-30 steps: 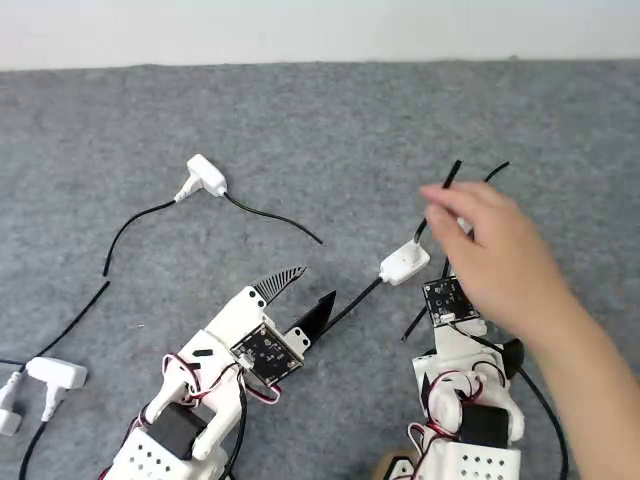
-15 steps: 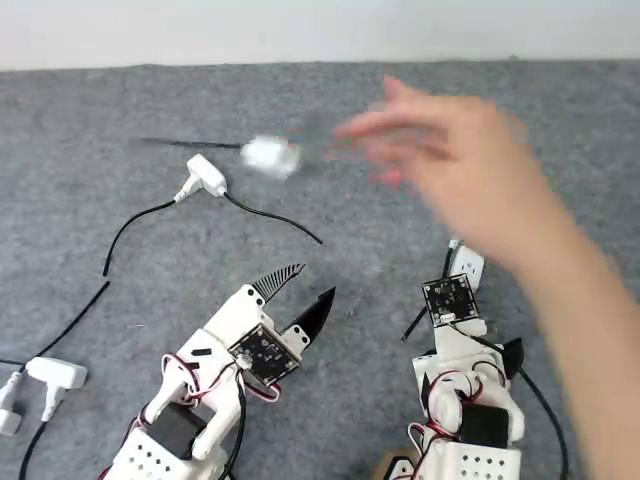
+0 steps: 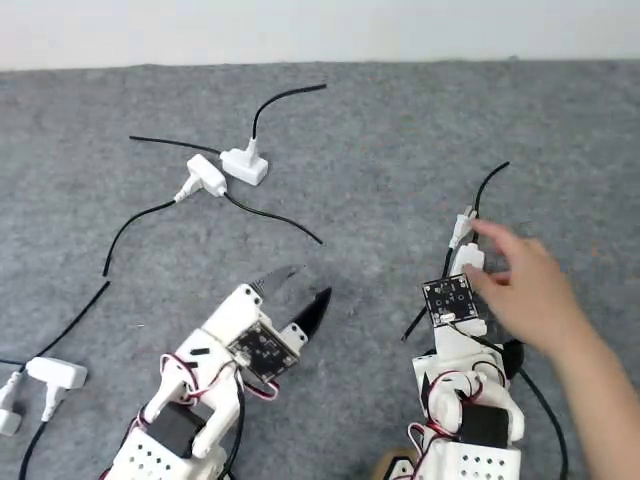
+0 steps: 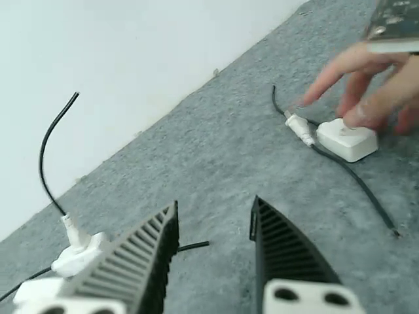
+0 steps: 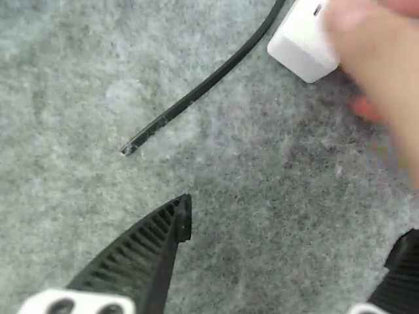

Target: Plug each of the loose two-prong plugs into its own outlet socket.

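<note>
Person's hand (image 3: 525,290) on white socket block (image 3: 467,259) just beyond my wide-open right claw (image 5: 294,222), likely for easy reach; left claw (image 3: 312,283) only part open, empty.

We see a grey surface (image 3: 380,130): 2 corded plugs (image 3: 245,166) near its far edge, a socket (image 3: 55,373) at its left edge, another socket (image 3: 467,258) toward its right.

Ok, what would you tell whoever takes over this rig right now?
Left gripper: open, empty. Right gripper: open, empty.
A person's hand rests on the white socket block by the right gripper, small white plug at its end.
Second white plug-and-socket pair lies far left, third white pair at the near left edge.
Only the pair by the right gripper looks unjoined; treat that one as left.
</note>
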Robot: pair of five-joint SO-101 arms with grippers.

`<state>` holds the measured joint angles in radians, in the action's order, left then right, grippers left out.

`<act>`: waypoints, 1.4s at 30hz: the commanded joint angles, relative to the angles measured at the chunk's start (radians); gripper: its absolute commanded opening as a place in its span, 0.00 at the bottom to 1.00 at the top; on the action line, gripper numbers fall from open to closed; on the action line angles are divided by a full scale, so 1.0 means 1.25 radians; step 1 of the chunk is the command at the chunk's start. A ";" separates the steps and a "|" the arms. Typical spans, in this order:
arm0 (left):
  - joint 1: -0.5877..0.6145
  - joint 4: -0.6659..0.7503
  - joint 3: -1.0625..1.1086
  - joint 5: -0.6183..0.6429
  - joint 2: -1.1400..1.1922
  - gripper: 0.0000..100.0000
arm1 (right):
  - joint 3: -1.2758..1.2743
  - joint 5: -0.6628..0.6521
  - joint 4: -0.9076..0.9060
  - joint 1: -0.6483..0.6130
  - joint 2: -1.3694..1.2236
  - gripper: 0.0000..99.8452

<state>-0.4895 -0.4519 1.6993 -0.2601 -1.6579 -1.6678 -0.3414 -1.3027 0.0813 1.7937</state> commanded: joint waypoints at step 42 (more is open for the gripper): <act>0.372 -0.029 -0.031 0.021 -0.009 0.19 | -0.014 0.007 -0.003 -0.006 0.008 0.45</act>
<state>-0.0276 -0.4902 1.6701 -0.2432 -1.6579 -1.6678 -0.3414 -1.3027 0.0813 1.7952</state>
